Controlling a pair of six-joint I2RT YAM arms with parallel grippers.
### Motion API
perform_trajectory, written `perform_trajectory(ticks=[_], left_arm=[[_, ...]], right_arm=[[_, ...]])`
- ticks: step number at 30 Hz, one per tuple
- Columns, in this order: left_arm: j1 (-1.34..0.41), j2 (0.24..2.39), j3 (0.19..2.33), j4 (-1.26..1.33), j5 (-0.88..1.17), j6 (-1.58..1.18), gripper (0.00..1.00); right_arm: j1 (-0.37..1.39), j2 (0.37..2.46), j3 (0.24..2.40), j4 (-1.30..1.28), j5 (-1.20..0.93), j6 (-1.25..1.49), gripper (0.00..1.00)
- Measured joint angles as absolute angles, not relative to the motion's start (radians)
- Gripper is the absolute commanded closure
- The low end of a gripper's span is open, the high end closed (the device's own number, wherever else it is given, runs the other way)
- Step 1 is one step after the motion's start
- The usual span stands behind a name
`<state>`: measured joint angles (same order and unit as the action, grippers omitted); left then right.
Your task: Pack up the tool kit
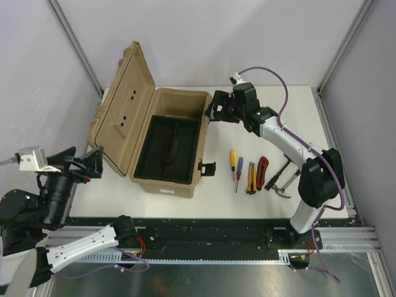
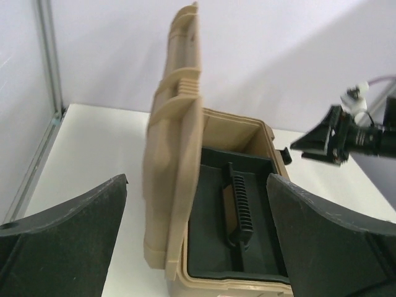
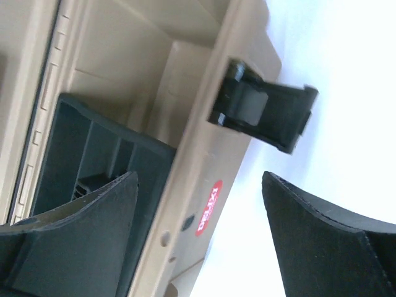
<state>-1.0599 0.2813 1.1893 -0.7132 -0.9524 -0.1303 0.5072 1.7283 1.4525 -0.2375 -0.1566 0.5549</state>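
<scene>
The tan tool box (image 1: 166, 139) stands open, lid (image 1: 124, 108) tilted up to the left, with a black tray (image 1: 168, 148) inside. My right gripper (image 1: 215, 110) is open at the box's far right corner. In the right wrist view (image 3: 198, 204) its jaws straddle the latch-side wall (image 3: 204, 185), one finger (image 3: 74, 235) over the tray, the other (image 3: 334, 247) outside; they touch nothing. My left gripper (image 1: 93, 162) is open and empty left of the lid, facing the box (image 2: 198, 204). Screwdrivers (image 1: 235, 168), a yellow knife (image 1: 252, 178), pliers (image 1: 262, 170) and a hammer (image 1: 281, 180) lie right of the box.
A black latch (image 3: 263, 111) sticks out from the box's right wall, also seen in the top view (image 1: 207, 167). The tray has a ribbed black handle (image 2: 240, 207) down its middle. Frame posts and grey walls close in the table at the back and sides.
</scene>
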Motion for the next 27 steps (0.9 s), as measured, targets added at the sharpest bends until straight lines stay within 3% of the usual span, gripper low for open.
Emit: perform_trajectory(ticks=[7,14,20,27], left_arm=[[-1.06,0.402,1.256,-0.719,-0.813,-0.058,0.06],[-1.06,0.536,1.475,-0.712,-0.74,0.05,0.05],[-1.06,0.6,1.537,-0.689,-0.674,0.101,0.04],[-1.06,0.636,1.436,-0.683,-0.579,0.086,0.05]], right_arm=[[0.71,1.724,1.701,-0.37,0.086,0.422,0.19],[0.964,1.809,1.85,-0.474,0.274,0.403,0.22],[0.995,1.993,1.978,-0.596,0.321,0.457,0.26],[1.026,2.187,2.207,-0.782,0.364,0.559,0.37]])
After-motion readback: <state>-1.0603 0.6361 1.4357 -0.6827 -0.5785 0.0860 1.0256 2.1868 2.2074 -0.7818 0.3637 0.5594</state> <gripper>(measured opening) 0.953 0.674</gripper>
